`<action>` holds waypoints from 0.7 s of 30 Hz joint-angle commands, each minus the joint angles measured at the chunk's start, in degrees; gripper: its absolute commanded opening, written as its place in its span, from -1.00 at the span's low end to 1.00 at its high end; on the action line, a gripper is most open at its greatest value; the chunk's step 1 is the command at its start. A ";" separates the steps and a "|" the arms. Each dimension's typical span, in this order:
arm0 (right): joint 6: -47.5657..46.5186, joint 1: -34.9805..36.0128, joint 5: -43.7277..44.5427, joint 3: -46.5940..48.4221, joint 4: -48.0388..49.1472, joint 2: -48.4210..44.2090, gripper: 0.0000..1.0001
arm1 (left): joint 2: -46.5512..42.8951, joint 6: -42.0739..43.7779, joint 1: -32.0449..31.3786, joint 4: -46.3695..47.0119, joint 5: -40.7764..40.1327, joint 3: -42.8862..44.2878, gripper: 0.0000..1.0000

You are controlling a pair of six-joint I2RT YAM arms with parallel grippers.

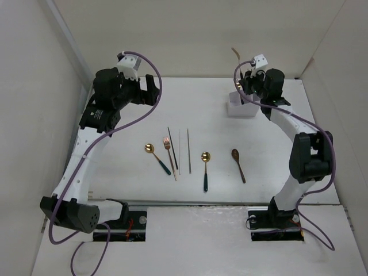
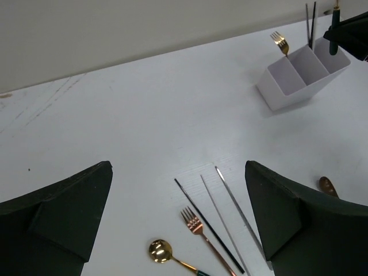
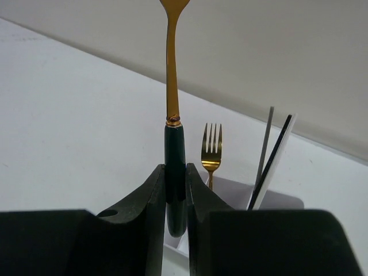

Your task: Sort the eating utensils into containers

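The right hand [image 3: 175, 195] pinches a teal-handled utensil [image 3: 171, 86] upright over the box [image 2: 290, 86], at the desk's [image 1: 195, 103] 1 o'clock; it should sink straight into the matching compartment before letting go; the left hand [image 2: 178, 167] gapes empty.

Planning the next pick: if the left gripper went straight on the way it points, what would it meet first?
Probably the table, at or just past the far tips of the chopsticks. The open left gripper has nothing else ahead; depth is hard to judge.
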 commanded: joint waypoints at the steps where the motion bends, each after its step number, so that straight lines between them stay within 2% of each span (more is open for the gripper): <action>1: -3.76 0.02 -0.28 2.58 0.97 2.22 -1.00 | -2.18 0.98 0.07 0.77 -2.90 -0.45 1.00; 9: -3.76 -2.79 0.77 5.48 -2.01 9.77 -1.00 | -2.18 2.03 2.35 1.30 -5.36 -2.12 1.00; 19: -4.29 -3.41 3.59 5.48 -3.60 12.33 -1.00 | -2.18 2.03 3.59 2.88 -5.36 -3.18 1.00; 21: -4.82 -3.41 3.59 4.78 -3.60 12.33 -0.92 | -2.18 2.03 3.59 2.88 -5.36 -3.18 1.00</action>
